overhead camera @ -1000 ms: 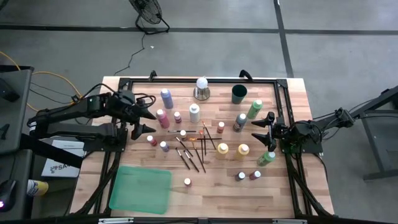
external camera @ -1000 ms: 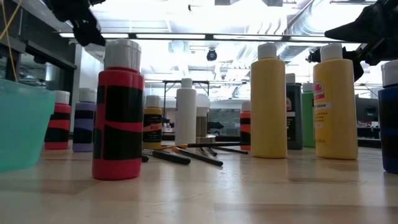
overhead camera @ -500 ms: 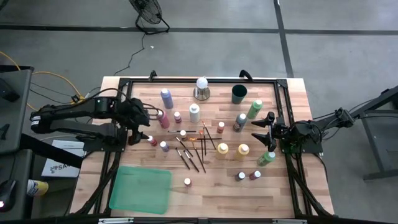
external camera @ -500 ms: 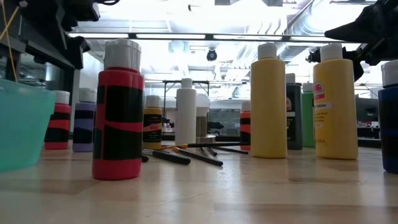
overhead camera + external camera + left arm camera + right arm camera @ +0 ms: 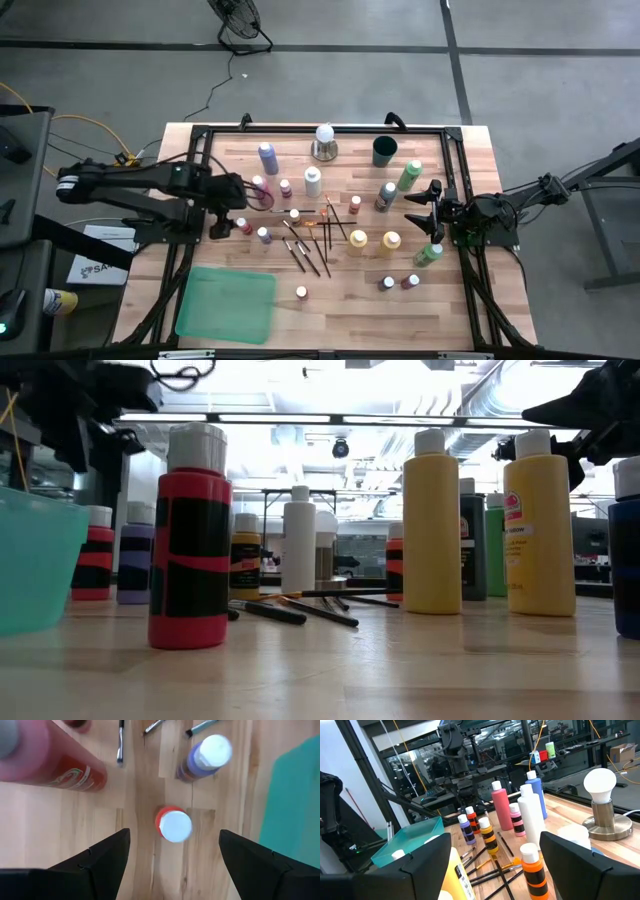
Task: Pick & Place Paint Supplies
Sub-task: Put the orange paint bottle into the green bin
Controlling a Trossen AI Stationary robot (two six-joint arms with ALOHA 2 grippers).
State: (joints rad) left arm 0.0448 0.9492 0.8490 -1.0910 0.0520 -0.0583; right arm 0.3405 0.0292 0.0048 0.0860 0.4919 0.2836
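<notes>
The paint supplies stand spread over the wooden table (image 5: 340, 300): bottles in several colours and a bunch of thin brushes (image 5: 315, 235) lying flat. My left gripper (image 5: 232, 210) hangs open, pointing steeply down over a small red bottle with a white cap (image 5: 173, 825), which stands upright between the lines of its two fingers, below them and untouched. A purple bottle (image 5: 207, 755) and a tall pink bottle (image 5: 50, 765) stand close by. My right gripper (image 5: 420, 205) waits open and level at the table's right side, near a green bottle (image 5: 430, 254).
A teal tray (image 5: 227, 302) lies at the near left, just beside the left gripper's spot. A white bulb on a metal base (image 5: 324, 142) and a dark green cup (image 5: 385, 151) stand at the far edge. Two yellow bottles (image 5: 375, 242) stand mid-table. A black frame (image 5: 455, 170) rims the table.
My left gripper has tipped from a slant to steeply downward, sinking and shifting a little toward the table's near side, so that it now hangs over the small red bottle. Its fingers stay open. No bottle or brush has moved.
</notes>
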